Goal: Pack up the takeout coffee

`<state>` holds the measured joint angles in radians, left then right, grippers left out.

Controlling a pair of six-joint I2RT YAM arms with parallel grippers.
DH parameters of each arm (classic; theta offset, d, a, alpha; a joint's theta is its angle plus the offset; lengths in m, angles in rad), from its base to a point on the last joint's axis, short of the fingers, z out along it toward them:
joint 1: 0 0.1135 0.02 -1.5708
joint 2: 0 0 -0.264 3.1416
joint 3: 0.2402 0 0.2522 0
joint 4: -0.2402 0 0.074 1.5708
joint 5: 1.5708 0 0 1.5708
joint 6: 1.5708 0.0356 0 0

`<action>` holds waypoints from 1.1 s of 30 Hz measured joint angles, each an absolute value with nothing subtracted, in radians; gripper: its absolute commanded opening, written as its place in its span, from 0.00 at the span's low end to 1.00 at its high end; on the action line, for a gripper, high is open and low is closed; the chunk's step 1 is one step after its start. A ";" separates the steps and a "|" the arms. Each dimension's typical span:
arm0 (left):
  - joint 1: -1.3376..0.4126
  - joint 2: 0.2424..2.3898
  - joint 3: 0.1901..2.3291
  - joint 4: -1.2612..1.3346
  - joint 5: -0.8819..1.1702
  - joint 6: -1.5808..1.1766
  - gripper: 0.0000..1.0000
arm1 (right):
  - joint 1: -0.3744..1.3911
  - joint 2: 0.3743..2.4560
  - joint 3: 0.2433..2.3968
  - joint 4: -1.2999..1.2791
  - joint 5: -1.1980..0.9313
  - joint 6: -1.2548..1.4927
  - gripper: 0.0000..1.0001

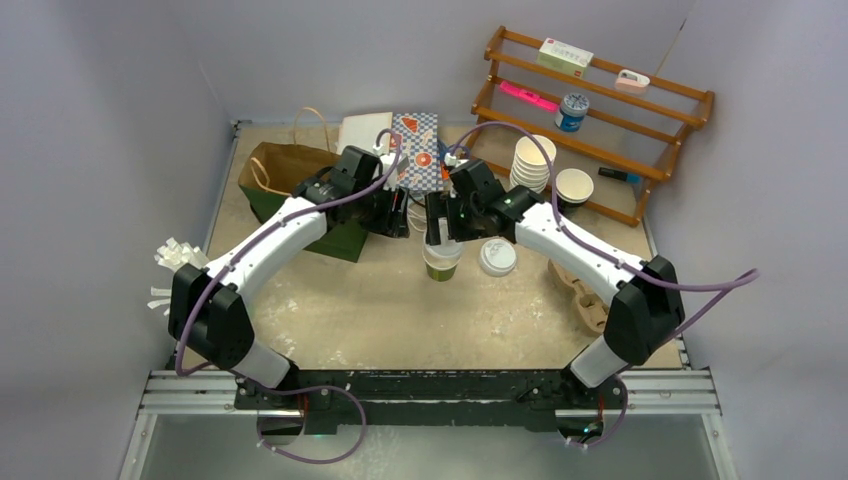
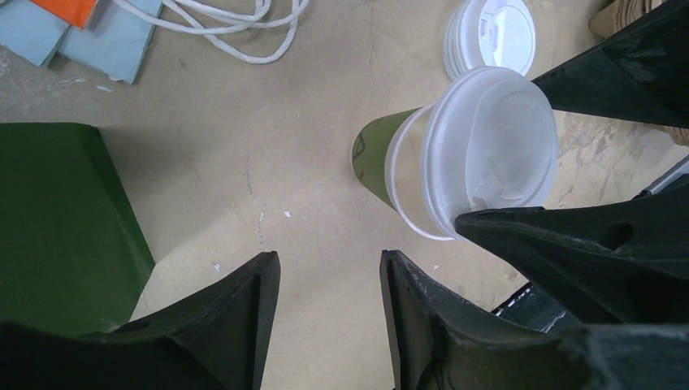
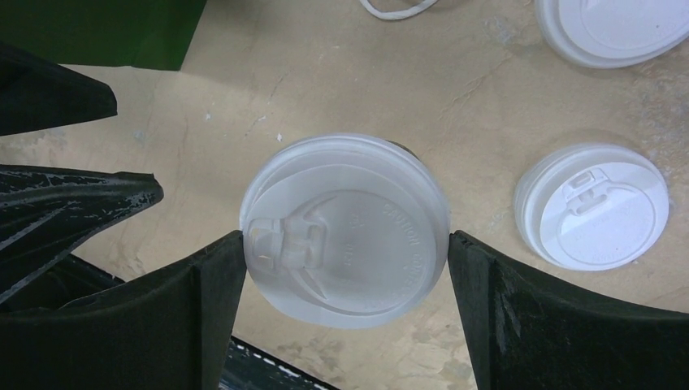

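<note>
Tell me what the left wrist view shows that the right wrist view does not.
Only the left wrist view: the olive-green side of the takeout coffee and blue-and-orange paper. Only the right wrist view: a second loose lid at the top edge. Both: the coffee's white lid, the right fingers against its rim, one loose lid, white cord.

No brand or number can be read anywhere. The takeout coffee [image 3: 345,231] has raised characters moulded into its white lid, faint, but "CAUTION" can be made out. A white box [image 1: 565,55] at the back carries a printed label, but the print is too small to read.
</note>
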<state>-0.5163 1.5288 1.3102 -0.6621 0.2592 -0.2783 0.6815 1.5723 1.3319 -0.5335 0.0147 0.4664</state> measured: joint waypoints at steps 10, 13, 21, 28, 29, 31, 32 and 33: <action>-0.511 1.523 1.280 -0.662 0.258 -0.278 0.51 | 0.720 1.586 1.348 -0.566 0.072 0.434 0.93; -0.511 1.523 1.280 -0.662 0.258 -0.278 0.51 | 0.734 1.598 1.362 -0.583 0.092 0.421 0.93; -0.511 1.523 1.278 -0.661 0.258 -0.278 0.51 | 0.757 1.643 1.377 -0.599 0.118 0.398 0.94; -0.511 1.523 1.278 -0.661 0.258 -0.278 0.51 | 0.762 1.663 1.392 -0.605 0.133 0.384 0.96; -0.511 1.523 1.277 -0.661 0.258 -0.278 0.51 | 0.763 1.663 1.393 -0.605 0.136 0.383 0.97; -0.511 1.523 1.276 -0.661 0.259 -0.278 0.51 | 0.764 1.664 1.393 -0.606 0.137 0.380 0.98; -0.511 1.523 1.274 -0.660 0.259 -0.278 0.51 | 0.764 1.664 1.393 -0.606 0.137 0.379 0.98; -0.511 1.522 1.271 -0.660 0.260 -0.278 0.51 | 0.765 1.663 1.393 -0.606 0.137 0.379 0.98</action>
<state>-0.5106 1.5223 1.2709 -0.6601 0.2596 -0.2779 0.7650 1.6634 1.3933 -0.6060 0.1368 0.3786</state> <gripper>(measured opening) 0.508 0.974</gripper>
